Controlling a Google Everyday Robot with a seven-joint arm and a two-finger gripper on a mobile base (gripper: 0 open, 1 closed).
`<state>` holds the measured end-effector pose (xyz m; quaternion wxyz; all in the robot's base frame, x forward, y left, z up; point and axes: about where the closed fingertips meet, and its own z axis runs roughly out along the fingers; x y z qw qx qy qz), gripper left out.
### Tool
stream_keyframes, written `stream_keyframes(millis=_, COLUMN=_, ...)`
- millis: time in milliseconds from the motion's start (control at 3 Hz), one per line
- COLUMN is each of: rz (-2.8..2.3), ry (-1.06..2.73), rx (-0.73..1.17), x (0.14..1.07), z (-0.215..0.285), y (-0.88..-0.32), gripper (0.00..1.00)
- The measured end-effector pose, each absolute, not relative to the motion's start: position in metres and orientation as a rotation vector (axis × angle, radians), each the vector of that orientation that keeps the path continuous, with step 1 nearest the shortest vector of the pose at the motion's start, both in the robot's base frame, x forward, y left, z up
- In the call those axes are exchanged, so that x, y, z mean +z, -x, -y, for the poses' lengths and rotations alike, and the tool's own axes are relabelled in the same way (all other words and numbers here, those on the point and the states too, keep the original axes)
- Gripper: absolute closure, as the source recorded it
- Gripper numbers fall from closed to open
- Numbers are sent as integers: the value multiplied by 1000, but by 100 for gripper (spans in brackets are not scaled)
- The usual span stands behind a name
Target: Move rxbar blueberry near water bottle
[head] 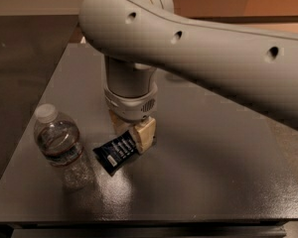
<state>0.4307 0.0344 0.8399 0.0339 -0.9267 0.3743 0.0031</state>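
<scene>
One dark navy rxbar blueberry (115,153), white-striped, sits near the water bottle (59,150); jaws open at one end.

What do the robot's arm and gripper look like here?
The arm is a thick, smooth, pale-grey tube with three small dark round holes; the wrist is a ringed cylinder. The cream-tan gripper, blocky, sits at one end of the flat navy-blue wrapped bar on the dark table. No cables show.
</scene>
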Motion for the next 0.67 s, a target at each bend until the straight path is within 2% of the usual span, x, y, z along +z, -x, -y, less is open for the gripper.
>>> stream_keyframes(millis=333, rz=-1150, ry=2846, rx=3, x=841, z=-35, y=-430, gripper=0)
stream_keyframes(millis=667, rz=-1150, ry=2846, rx=3, x=841, z=-35, y=-430, gripper=0)
